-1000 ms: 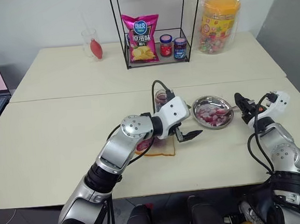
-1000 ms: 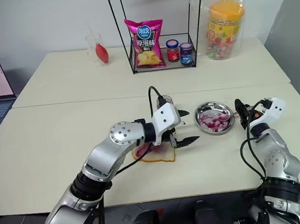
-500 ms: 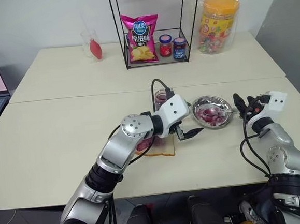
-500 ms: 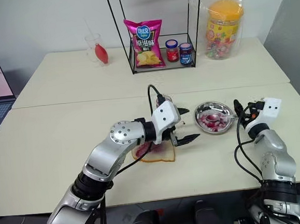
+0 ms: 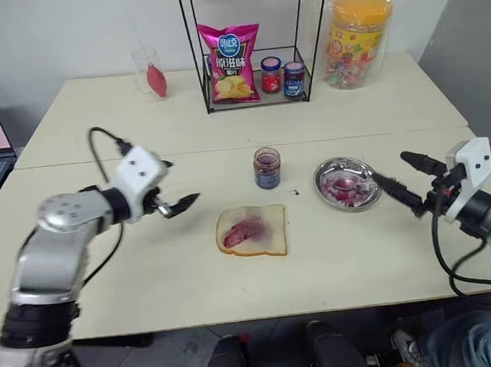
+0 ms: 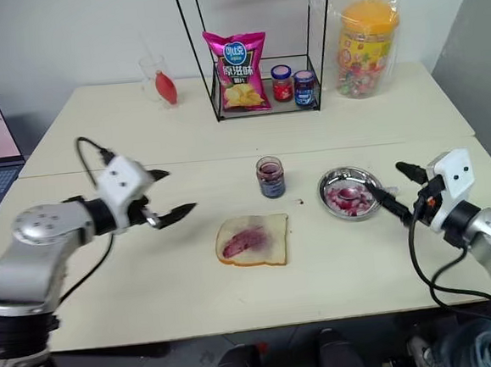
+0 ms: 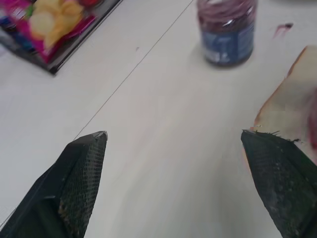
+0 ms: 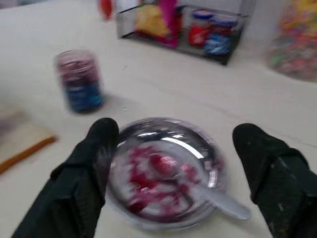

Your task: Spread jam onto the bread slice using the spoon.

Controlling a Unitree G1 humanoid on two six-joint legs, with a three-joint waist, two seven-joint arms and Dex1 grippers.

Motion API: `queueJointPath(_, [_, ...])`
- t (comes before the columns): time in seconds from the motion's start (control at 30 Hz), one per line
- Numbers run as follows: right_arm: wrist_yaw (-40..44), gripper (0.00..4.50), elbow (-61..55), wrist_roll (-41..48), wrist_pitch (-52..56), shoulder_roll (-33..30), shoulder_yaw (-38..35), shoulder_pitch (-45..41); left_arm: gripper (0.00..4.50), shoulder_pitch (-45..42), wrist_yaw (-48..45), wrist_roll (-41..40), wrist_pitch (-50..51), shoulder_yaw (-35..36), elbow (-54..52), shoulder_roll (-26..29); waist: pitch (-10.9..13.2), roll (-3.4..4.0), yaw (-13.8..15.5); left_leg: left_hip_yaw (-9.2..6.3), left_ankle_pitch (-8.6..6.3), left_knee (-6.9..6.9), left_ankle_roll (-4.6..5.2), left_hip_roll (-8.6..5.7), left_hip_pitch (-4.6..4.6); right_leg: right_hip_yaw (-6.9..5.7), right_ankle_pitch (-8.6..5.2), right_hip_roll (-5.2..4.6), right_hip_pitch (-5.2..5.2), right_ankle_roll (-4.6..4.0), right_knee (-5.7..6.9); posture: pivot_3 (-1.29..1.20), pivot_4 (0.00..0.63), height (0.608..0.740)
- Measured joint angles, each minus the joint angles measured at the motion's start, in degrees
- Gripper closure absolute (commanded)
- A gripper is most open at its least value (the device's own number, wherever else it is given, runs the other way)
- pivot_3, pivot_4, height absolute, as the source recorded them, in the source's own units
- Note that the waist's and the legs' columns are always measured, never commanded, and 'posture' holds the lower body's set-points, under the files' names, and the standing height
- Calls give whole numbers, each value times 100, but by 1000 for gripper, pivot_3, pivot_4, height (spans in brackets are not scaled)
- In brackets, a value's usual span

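The cream tabletop (image 5: 108,271) carries it all; the bread slice (image 5: 252,232) with its jam (image 5: 242,231) smear sits mid-table, well apart from both grippers; left gripper (image 5: 181,203) jaws wide open, empty; right gripper (image 5: 403,181) jaws also open beside the steel dish (image 5: 348,184), spoon (image 8: 218,197) lying in it; wire rack (image 5: 251,43) behind.

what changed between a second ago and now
The left gripper swung off the bread slice toward the robot's left, uncovering it. The right gripper pulled back from the metal dish with jaws wide, leaving the spoon in it. Bread, open jam jar and dish stayed put.
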Motion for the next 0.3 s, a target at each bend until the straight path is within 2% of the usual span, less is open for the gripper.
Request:
queueJointPath(0.17, [991, 45, -287, 123, 163, -836, -168, 558, 0, 737, -682, -286, -114, 271, -12, 491, 1, -14, 11, 5, 0, 3, 0, 0, 3, 2, -13, -3, 1, -25, -1, 0, 150, 740])
queueJointPath(0.3, [1502, 45, -292, 88, 127, -1107, -400, 759, 0, 1017, -938, -405, -205, 462, -47, 617, 5, -28, 24, 5, 0, 5, 0, 1, 2, 1, -15, -3, 1, -27, 0, 0, 150, 740])
